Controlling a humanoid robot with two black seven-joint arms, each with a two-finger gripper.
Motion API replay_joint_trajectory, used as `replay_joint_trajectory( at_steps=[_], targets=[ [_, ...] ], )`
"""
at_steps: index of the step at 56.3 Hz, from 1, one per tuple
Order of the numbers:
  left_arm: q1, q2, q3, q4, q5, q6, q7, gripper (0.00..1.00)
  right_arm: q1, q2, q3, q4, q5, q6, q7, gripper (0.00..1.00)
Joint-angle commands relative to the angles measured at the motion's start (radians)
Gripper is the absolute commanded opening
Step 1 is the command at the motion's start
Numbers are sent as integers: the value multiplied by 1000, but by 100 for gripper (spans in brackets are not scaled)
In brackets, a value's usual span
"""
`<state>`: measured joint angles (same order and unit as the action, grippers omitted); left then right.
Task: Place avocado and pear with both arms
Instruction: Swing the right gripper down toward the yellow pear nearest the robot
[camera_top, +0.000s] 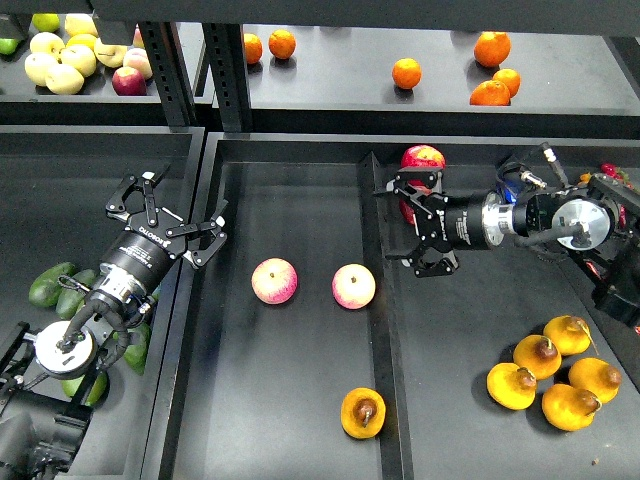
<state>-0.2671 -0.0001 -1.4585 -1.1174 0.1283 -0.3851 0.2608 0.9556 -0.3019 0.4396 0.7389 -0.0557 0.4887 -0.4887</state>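
Observation:
Several dark green avocados (55, 285) lie in the left tray, partly hidden under my left arm. One orange-yellow pear (362, 412) with a brown dimple lies at the front of the middle tray, by the divider. Several more pears (553, 372) are clustered at the front of the right tray. My left gripper (182, 205) is open and empty, above the left tray's right edge, up and right of the avocados. My right gripper (393, 225) is open and empty over the divider between the middle and right trays, pointing left, well behind the pears.
Two pink-yellow apples (274, 280) (353, 286) lie in the middle tray. A red apple (423, 158) sits just behind my right gripper. On the back shelf are oranges (407, 72) and yellow apples (60, 60). A raised divider (385, 330) separates the middle and right trays.

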Motion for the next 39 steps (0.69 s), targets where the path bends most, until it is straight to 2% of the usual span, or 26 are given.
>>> replay_joint_trajectory(
  at_steps=[1, 14, 25, 39],
  targets=[
    [0, 0, 0, -1, -1, 0, 0, 99, -11, 0, -74, 7, -3, 0, 0, 100],
    [0, 0, 0, -1, 1, 0, 2, 99, -14, 0, -231, 16, -102, 0, 0, 100],
    [2, 0, -2, 1, 1, 0, 2, 99, -24, 17, -222, 26, -259, 0, 0, 100],
    [3, 0, 0, 4, 1, 0, 2, 99, -40, 27, -240, 115, -259, 0, 0, 100]
  ],
)
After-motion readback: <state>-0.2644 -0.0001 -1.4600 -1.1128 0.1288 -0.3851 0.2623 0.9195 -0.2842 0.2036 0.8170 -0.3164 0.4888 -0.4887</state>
